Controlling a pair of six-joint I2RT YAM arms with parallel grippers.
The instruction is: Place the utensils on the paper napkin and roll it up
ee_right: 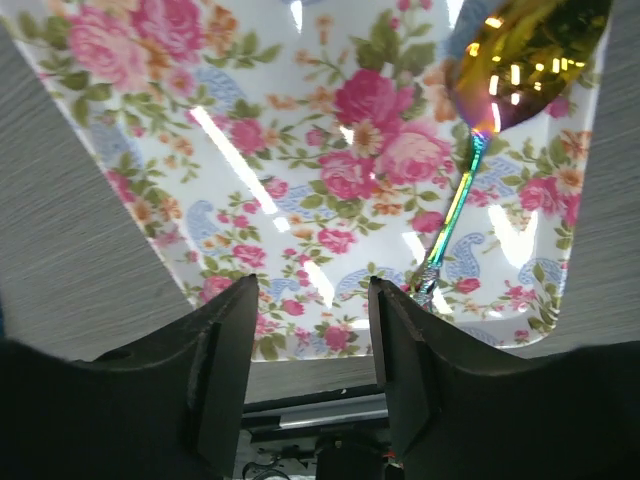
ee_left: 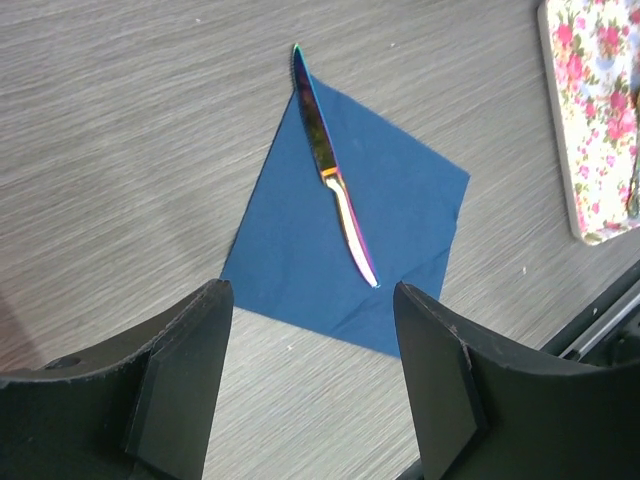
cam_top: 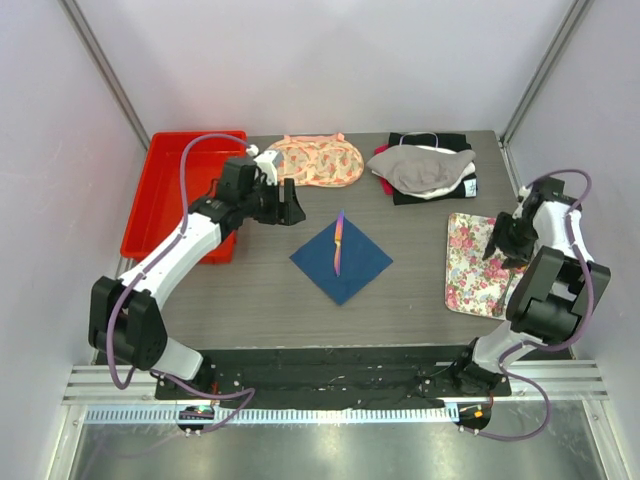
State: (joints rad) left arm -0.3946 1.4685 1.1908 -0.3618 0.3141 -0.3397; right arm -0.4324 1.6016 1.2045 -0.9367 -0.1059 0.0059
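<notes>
Top view: one dark blue paper napkin lies as a diamond mid-desk, and one knife lies on it, its tip just past the napkin's far corner. The left gripper hangs left of the napkin and a little beyond it, apart from both. Well to the right of the napkin sits one floral mat, with the right gripper over it. One red tray stands far left of the napkin, and one peach cloth lies beyond it.

Left wrist view: the fingers stand apart with nothing between them. The knife runs along the napkin's diagonal, clear of the gripper.

Right wrist view: the napkin is out of sight. One spoon, gold in the bowl with a rainbow-sheened handle, lies on the mat. The gripper's fingers are apart and empty, and the handle end lies just outside one finger, not between the two.

By my judgement the loading step is half done: of two utensils counted, one is on the napkin and one is off it. Next, the right gripper needs to shift sideways to straddle the thin handle, pinch low against the mat, and carry the spoon leftward to lie beside the knife.
</notes>
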